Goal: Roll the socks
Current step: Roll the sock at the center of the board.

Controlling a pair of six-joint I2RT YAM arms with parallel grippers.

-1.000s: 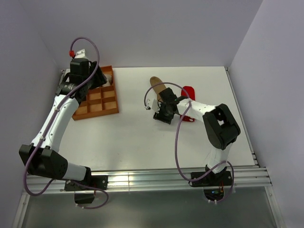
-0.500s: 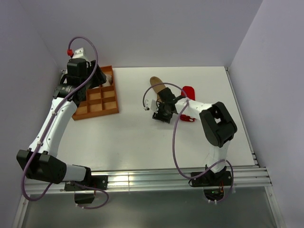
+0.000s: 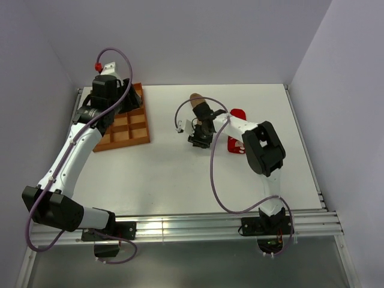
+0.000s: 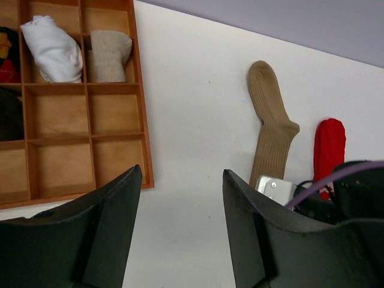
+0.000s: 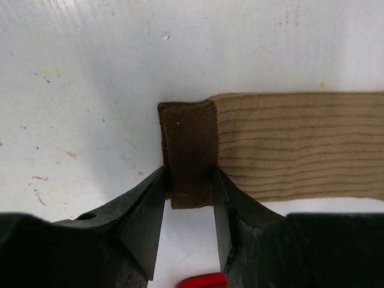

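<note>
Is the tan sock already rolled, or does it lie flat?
Flat: the tan sock lies stretched out on the table, only its dark end between the right fingers.

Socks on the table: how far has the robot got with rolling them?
Barely begun; nothing on the table looks rolled. The tan sock and red sock lie flat. Now: the right gripper is closing on the tan sock's brown cuff, seemingly to start a roll. The left gripper hovers open by the tray, which holds a white bundle. Left: rolling both socks.
</note>
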